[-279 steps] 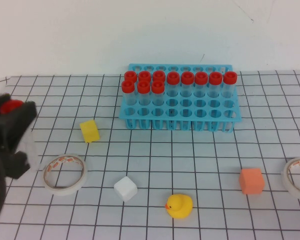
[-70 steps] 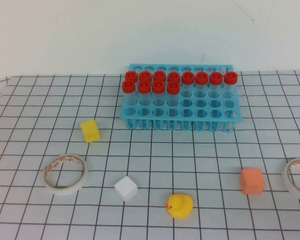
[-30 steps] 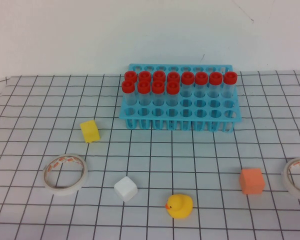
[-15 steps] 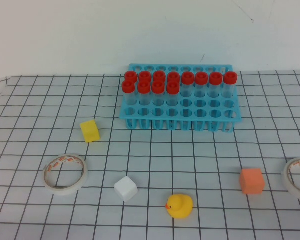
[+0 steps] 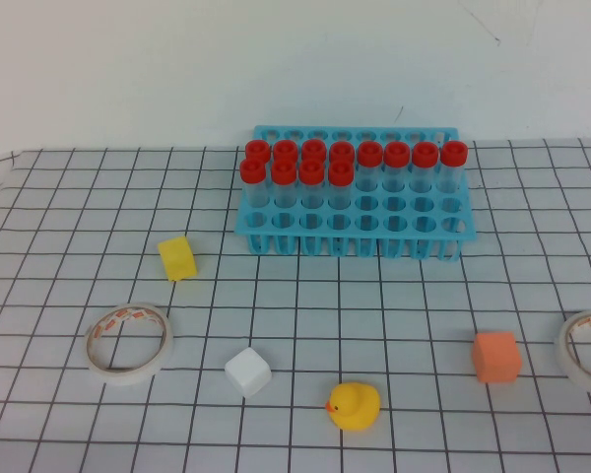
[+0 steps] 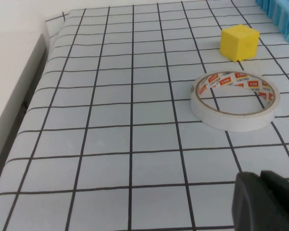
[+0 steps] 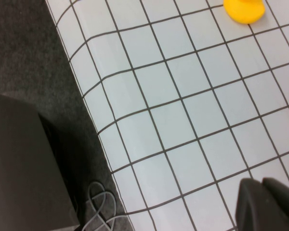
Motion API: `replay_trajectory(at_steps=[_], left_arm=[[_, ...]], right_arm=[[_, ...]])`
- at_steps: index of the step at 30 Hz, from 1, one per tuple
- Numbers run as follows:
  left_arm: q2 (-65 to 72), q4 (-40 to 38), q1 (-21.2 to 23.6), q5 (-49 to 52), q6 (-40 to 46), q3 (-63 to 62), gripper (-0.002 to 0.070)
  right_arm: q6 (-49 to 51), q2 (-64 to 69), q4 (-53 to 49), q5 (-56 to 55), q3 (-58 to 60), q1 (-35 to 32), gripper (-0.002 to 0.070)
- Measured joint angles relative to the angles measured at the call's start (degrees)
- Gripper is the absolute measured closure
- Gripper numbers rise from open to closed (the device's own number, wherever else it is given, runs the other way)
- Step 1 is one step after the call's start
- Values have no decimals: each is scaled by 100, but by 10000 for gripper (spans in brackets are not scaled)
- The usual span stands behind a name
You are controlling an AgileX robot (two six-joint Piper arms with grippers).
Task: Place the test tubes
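A blue rack [image 5: 355,241] stands at the back of the gridded table, a little right of centre. Several red-capped test tubes [image 5: 341,172] stand upright in it: a full back row and a shorter row in front on its left side. Neither arm shows in the high view. My left gripper [image 6: 261,179] is shut with nothing in it, hovering over the table's left part near a tape roll [image 6: 233,100]. My right gripper [image 7: 264,185] is shut and empty too, above the table's front edge, not far from the yellow duck [image 7: 244,10].
A yellow block [image 5: 176,258], a tape roll [image 5: 128,341], a white block [image 5: 247,371], a yellow duck [image 5: 355,405] and an orange block [image 5: 496,356] lie scattered in front of the rack. A second tape roll [image 5: 587,350] sits at the right edge. Dark floor [image 7: 33,72] lies beyond the table.
A fourth tube now stands in the rack's front row, and the left arm that held a red-capped tube has left the high view. Over the last second nothing moved.
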Motion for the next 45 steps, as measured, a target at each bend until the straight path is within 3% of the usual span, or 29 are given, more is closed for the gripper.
replay_trajectory(at_steps=[26, 32, 39, 45], left_arm=[[-12, 13, 0, 23, -71, 0, 676], [-12, 13, -7, 23, -95, 0, 676], [-12, 13, -7, 33, -95, 0, 676], [-12, 13, -7, 33, -95, 0, 676]], right_arm=[[-11, -66, 56, 0, 0, -121, 678], [-362, -154, 164, -389, 85, -1395, 678], [-819, -431, 199, -2978, 1035, -3548, 678], [-842, -1661, 199, -4603, 2238, -5151, 678]])
